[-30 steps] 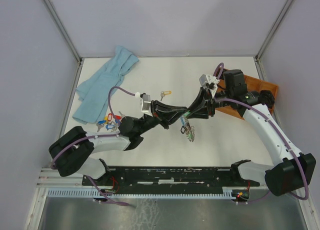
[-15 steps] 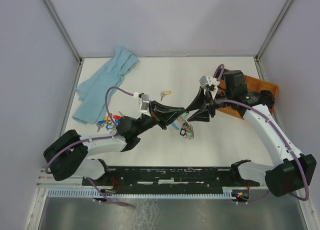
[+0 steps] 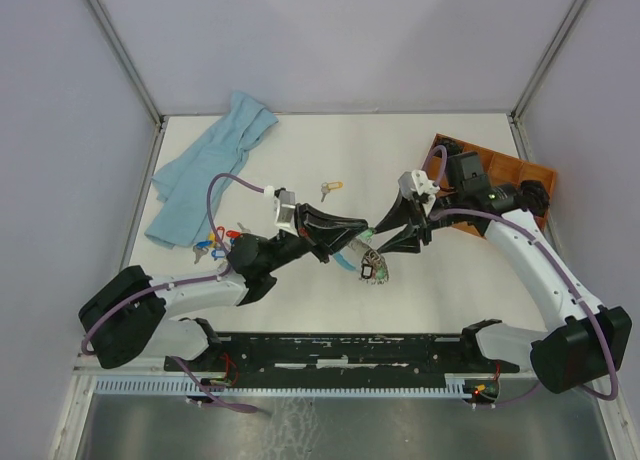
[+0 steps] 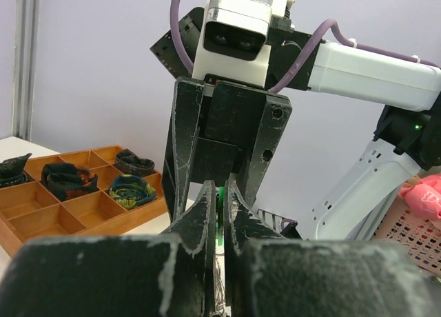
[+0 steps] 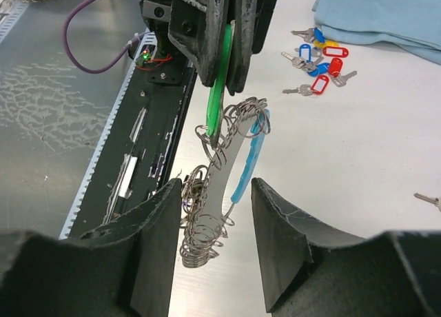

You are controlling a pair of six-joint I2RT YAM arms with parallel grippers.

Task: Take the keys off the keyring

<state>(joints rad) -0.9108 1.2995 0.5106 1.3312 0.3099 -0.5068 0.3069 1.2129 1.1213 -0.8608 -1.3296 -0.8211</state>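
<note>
Above the tabletop's middle, the left gripper [image 5: 222, 67] pinches a green key tag [image 5: 218, 89]; the keyring [image 5: 247, 162] dangles lengthwise below, between the right gripper's [image 5: 215, 193] half-open, empty jaws.

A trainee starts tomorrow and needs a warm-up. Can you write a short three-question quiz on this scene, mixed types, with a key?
1. True or false: the right gripper has its jaws open on either side of the hanging keyring.
2. What does the left gripper pinch? A) a green tag B) a screwdriver C) a sponge
3. Fill in: the loose red- and blue-tagged keys lie beside the ____ cloth.
Key: 1 true; 2 A; 3 blue.
</note>
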